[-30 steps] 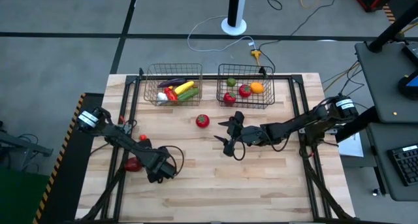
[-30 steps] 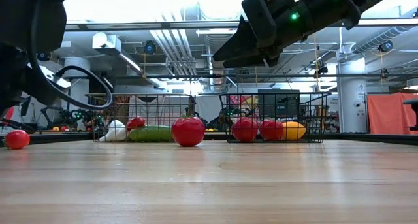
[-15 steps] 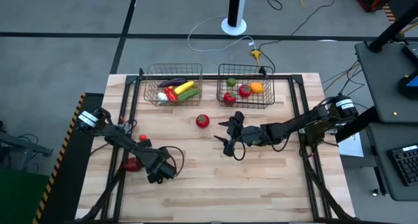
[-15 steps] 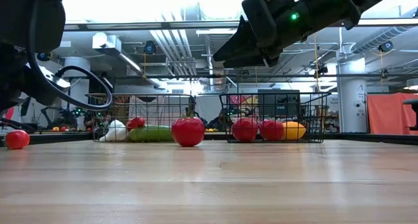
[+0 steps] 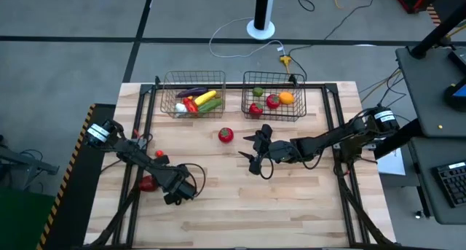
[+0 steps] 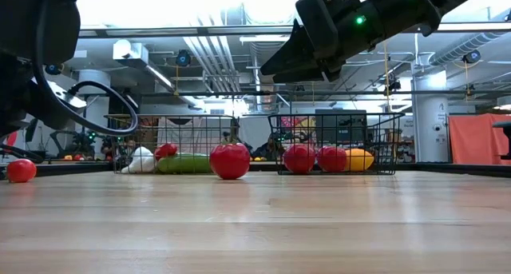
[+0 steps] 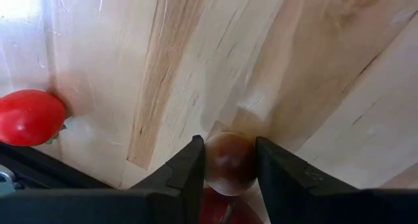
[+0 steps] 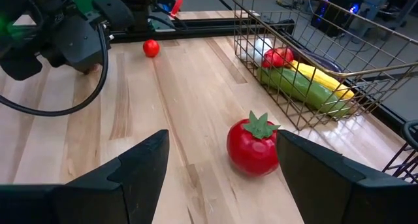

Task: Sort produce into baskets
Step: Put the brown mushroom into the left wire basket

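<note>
L gripper [image 5: 173,197] sat low at the near-left of the table [image 5: 291,206], fingers [image 7: 186,175] clamped on a small brownish round piece [image 7: 229,162] w/ something red just under it; can't tell what that piece was. Just left of it, by the table's left rail, lay a small red piece [image 5: 148,183], apart from the gripper.

Mid-table, R gripper [image 5: 255,149] hung above the wood w/ its fingers [image 8: 134,172] spread wide, holding nothing. A tomato [image 5: 226,135] stood on the table just beyond and left of it, green stem up, in line between the spread fingers in the right wrist view, not touching either.

Far side: two baskets side by side. Left basket [image 5: 166,97] held cucumber [image 5: 210,106], corn [image 5: 205,98], eggplant [image 5: 191,92], a red pepper [image 5: 190,104] and a white garlic [image 5: 180,108]. Right basket [image 5: 300,104] held a red tomato, a red bell pepper, an orange [image 5: 286,98] and a small green piece [image 5: 258,92]. The loose tomato sat near the left basket's front, clear of the wire.
</note>
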Controlling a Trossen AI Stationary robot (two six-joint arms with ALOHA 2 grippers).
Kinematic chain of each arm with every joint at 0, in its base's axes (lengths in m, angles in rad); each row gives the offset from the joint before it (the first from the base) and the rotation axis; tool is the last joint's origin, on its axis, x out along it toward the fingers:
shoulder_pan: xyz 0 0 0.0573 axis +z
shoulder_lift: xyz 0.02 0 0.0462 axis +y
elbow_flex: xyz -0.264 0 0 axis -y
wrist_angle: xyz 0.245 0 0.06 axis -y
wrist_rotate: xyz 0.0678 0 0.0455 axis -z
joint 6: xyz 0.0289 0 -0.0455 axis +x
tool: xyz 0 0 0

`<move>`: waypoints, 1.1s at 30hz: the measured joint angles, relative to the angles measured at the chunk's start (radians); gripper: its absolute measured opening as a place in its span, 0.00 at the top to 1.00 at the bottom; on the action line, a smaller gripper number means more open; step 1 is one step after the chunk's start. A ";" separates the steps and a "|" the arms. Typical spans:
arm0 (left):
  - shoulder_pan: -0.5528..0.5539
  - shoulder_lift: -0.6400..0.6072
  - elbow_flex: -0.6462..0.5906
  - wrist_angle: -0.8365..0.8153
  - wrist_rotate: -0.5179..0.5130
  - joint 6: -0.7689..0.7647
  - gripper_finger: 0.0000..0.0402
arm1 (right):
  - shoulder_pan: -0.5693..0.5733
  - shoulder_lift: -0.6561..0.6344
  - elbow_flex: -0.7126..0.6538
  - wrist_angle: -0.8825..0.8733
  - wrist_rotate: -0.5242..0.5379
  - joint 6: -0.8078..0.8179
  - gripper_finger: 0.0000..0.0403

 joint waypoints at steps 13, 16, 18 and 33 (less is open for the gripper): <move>0.002 -0.015 0.064 0.010 -0.073 0.057 0.73 | -0.013 0.000 0.000 -0.013 0.000 -0.013 0.32; 0.012 -0.018 0.111 0.012 -0.153 0.102 0.73 | -0.015 0.000 0.000 -0.016 0.000 -0.013 0.32; 0.022 -0.018 0.145 0.014 -0.216 0.134 0.73 | -0.016 0.000 0.000 -0.016 0.000 -0.015 0.32; 0.209 -0.055 0.367 0.061 -0.598 0.611 0.73 | -0.019 0.000 0.000 -0.017 0.000 -0.038 0.32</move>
